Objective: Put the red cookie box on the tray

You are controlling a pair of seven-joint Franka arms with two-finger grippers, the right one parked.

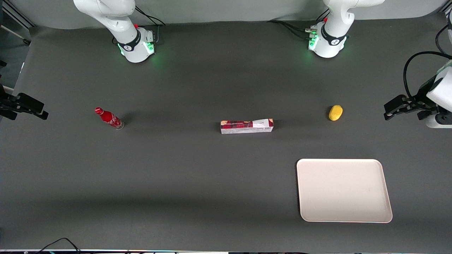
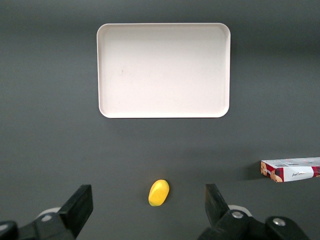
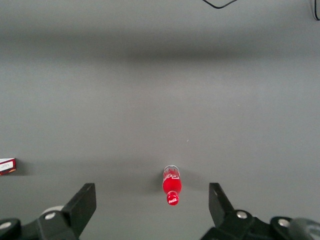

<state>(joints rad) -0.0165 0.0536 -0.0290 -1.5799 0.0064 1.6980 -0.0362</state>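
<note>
Nearest you lies the tray, flat on the dark table with nothing on it. Your gripper hangs above the table at the working arm's end, farther from you than the tray and holding nothing. From the wrist camera you can see its two fingers spread wide, with a small yellow object on the table between them and the tray spread out whole past it. Look for the red cookie box at mid-table, well apart from your gripper toward the parked arm's end, lying flat on its long side. It sits clear of the tray. Only one end of the box shows at the edge of the wrist view. Far off at the parked arm's end stands a small red soda bottle.
</note>
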